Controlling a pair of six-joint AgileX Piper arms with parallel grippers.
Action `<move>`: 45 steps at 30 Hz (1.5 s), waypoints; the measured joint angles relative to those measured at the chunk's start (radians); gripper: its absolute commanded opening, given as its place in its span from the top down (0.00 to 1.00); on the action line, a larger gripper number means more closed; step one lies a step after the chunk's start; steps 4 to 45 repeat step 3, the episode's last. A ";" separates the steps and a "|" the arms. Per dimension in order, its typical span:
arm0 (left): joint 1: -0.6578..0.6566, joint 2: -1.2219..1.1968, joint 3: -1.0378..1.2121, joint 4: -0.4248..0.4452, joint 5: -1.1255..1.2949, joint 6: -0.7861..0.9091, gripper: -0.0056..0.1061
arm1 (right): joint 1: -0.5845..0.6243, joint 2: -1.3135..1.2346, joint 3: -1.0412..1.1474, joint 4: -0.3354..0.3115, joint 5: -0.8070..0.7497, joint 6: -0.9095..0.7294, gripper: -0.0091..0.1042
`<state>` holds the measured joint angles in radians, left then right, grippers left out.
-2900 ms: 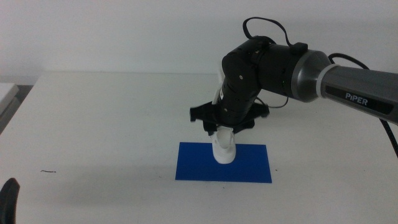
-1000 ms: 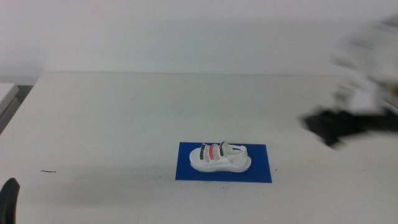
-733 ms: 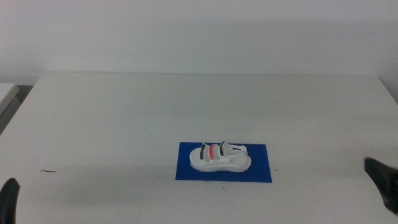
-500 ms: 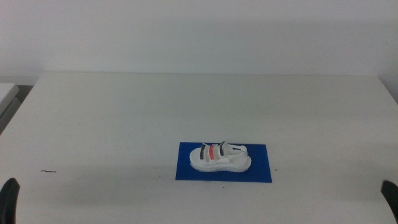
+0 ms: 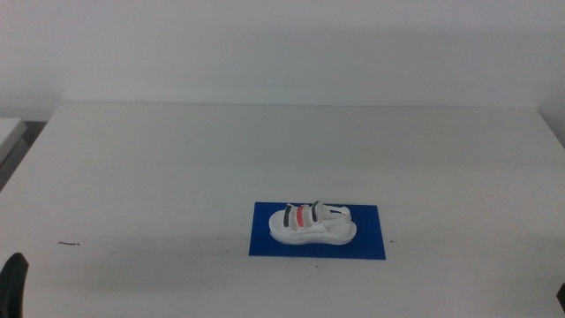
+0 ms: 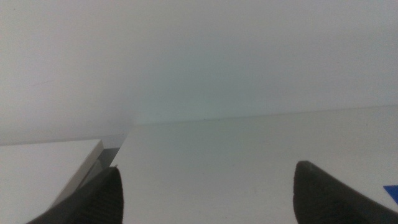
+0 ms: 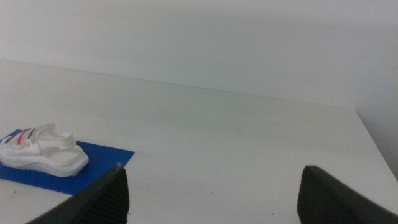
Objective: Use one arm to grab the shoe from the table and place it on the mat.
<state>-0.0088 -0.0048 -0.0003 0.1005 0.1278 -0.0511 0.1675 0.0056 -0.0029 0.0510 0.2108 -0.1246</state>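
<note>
Shoe [image 5: 312, 223] rests on the mat [image 5: 366, 240] near the tabletop's [image 5: 177, 159] front edge; both grippers wait spread apart, nothing held; placement looks finished.

Shoe [image 5: 312, 224] lies on its sole on the mat [image 5: 371, 240], lengthwise along it, toward its left half. Mat sits on the counter [image 5: 177, 168], front of center, slightly right.
</note>
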 measured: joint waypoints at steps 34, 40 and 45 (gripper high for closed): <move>0.000 0.000 0.000 0.000 0.000 0.000 0.11 | 0.000 -0.001 0.000 -0.002 0.006 0.000 0.10; 0.000 0.000 0.000 0.000 0.000 0.000 0.11 | 0.000 -0.001 0.000 -0.002 0.006 0.000 0.10; 0.000 0.000 0.000 0.000 0.000 0.000 0.11 | 0.000 -0.001 0.000 -0.002 0.006 0.000 0.10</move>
